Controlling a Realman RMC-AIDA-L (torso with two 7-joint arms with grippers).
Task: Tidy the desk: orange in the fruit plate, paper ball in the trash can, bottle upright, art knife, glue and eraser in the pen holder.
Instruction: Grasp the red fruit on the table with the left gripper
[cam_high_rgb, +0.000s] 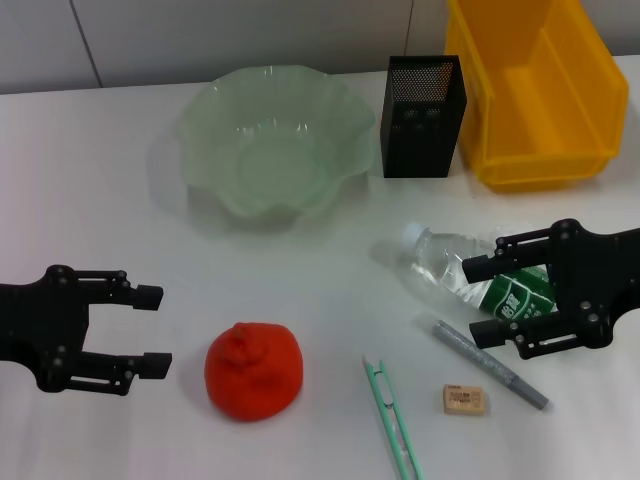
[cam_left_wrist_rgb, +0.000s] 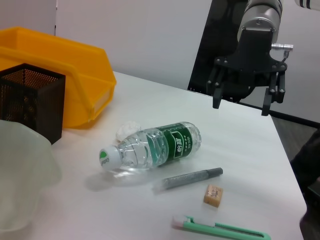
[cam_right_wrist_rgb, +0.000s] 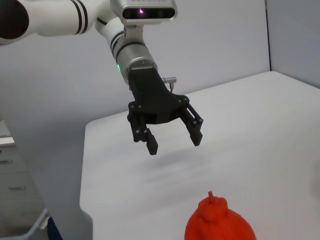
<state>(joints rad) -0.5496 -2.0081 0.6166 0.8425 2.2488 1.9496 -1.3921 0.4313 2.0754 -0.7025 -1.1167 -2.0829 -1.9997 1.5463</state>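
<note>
Nothing is tidied yet; the fruit plate (cam_high_rgb: 275, 140), pen holder (cam_high_rgb: 422, 115) and trash can (cam_high_rgb: 535, 90) stand empty along the 12 o'clock edge of the bench (cam_high_rgb: 100, 200). The orange (cam_high_rgb: 254, 370) sits at 6 o'clock, just beside the left end effector (cam_high_rgb: 150, 330), whose fingers are spread wide and empty, higher than the fruit; this looks like the step in hand. To do it well, slide toward 3 o'clock and down until both fingers straddle the fruit's widest girth, then close gently, since the lumpy skin may roll. The right end effector (cam_high_rgb: 485, 300), also spread and empty, hovers over the lying bottle (cam_high_rgb: 480, 275) at 4 o'clock; the paper ball (cam_left_wrist_rgb: 129, 130) hides behind the bottle; the eraser (cam_high_rgb: 464, 399), grey glue stick (cam_high_rgb: 490, 363) and green art knife (cam_high_rgb: 392, 420) lie near 5 o'clock.
</note>
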